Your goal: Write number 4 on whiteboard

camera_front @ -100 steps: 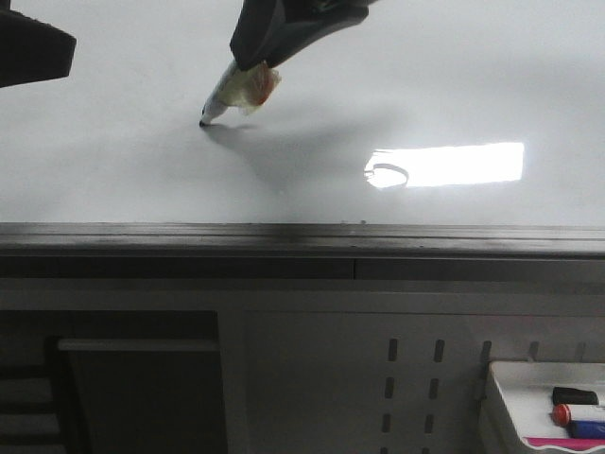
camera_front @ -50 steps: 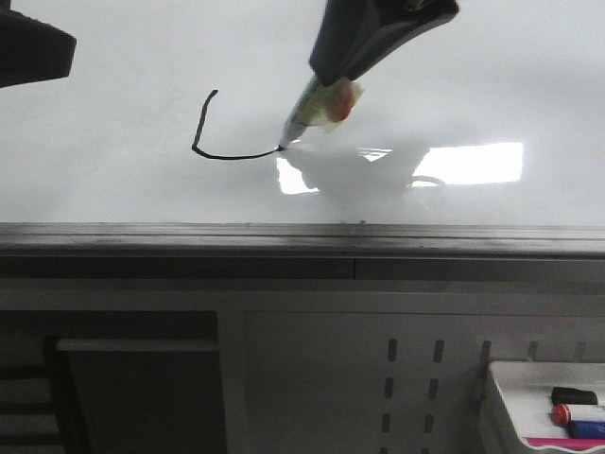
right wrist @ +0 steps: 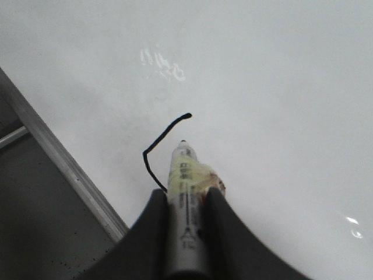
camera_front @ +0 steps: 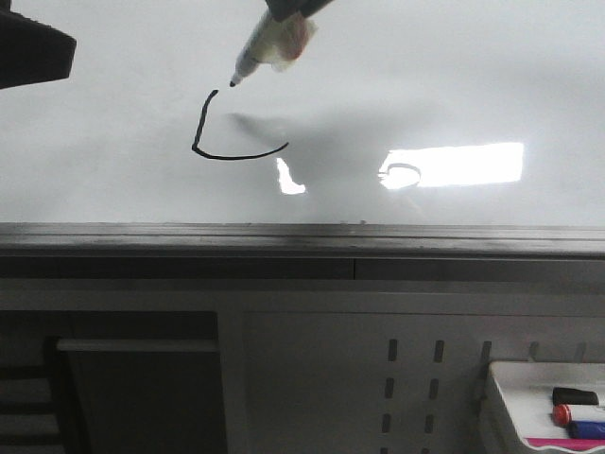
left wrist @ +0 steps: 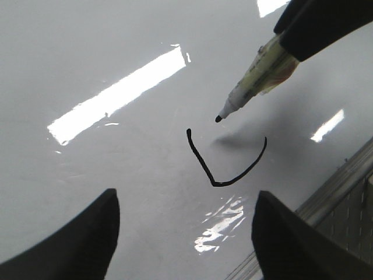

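Front view: the half-drawn 4, an L-shaped stroke on the whiteboard, lies near of the marker clenched in the right tool, tip lifted. Left wrist view adds the left tool, released.
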`<state>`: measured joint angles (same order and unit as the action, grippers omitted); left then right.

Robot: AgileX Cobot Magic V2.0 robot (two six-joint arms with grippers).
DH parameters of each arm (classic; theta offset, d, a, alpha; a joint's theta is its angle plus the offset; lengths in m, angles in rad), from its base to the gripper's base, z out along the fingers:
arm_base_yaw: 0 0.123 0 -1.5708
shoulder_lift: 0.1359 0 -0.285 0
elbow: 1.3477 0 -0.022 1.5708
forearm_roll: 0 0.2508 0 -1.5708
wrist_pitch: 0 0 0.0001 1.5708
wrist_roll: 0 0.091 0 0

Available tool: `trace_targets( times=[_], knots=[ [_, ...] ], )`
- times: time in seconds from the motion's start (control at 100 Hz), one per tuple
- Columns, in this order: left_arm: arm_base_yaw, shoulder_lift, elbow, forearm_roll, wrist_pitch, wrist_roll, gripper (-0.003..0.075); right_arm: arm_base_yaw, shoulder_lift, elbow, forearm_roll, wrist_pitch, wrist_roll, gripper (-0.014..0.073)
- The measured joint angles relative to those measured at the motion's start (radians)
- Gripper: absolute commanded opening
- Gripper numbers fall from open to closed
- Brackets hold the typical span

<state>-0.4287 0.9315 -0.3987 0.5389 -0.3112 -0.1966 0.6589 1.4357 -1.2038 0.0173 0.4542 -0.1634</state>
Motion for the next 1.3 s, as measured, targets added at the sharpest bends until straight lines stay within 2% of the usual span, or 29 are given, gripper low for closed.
trace_targets(
  times=[0.18, 0.39, 0.57, 0.7, 0.86, 1.1, 1.16, 1.18, 1.23, 1.28, 1.3],
  knots=[
    [0.0, 0.0, 0.0, 0.0, 0.0, 0.0, 0.0439, -0.004, 0.031, 0.023, -0.001, 0.005, 0.0, -0.0064],
    [0.0, 0.0, 0.0, 0.003, 0.0, 0.0, 0.0439, 0.055, 0.031, 0.063, 0.015, 0.115, 0.0, -0.0064],
    [-0.004, 0.0, 0.0, 0.08, 0.0, 0.0, 0.0439, 0.081, 0.028, 0.067, 0.015, 0.103, 0.0, -0.0064],
    [-0.067, 0.027, 0.0, 0.186, -0.004, 0.0, 0.0439, 0.117, 0.006, 0.045, 0.015, 0.129, -0.002, -0.0064],
    [-0.16, 0.096, 0.0, 0.228, -0.013, 0.0, 0.0438, 0.195, -0.003, -0.001, 0.015, 0.19, -0.002, -0.0064],
    [-0.174, 0.168, 0.0, 0.22, -0.022, 0.0, 0.0433, 0.264, -0.003, -0.027, 0.021, 0.24, -0.005, -0.0064],
    [-0.174, 0.17, 0.0, 0.206, -0.024, 0.0, 0.0373, 0.264, -0.003, -0.028, 0.021, 0.248, -0.006, -0.0064],
    [-0.174, 0.17, 0.0, 0.201, -0.024, 0.0, 0.033, 0.264, -0.003, -0.031, 0.021, 0.252, -0.006, -0.0064],
    [-0.174, 0.17, 0.0, 0.194, -0.024, 0.0, 0.0196, 0.264, -0.003, -0.032, 0.021, 0.255, -0.006, -0.0064],
    [-0.174, 0.17, 0.0, 0.194, -0.026, 0.0, 0.0024, 0.264, -0.003, -0.033, 0.021, 0.251, -0.006, -0.0064],
    [-0.174, 0.17, 0.0, 0.194, -0.026, 0.0, -0.0016, 0.264, -0.003, -0.035, 0.021, 0.25, -0.006, -0.0064]
  ],
)
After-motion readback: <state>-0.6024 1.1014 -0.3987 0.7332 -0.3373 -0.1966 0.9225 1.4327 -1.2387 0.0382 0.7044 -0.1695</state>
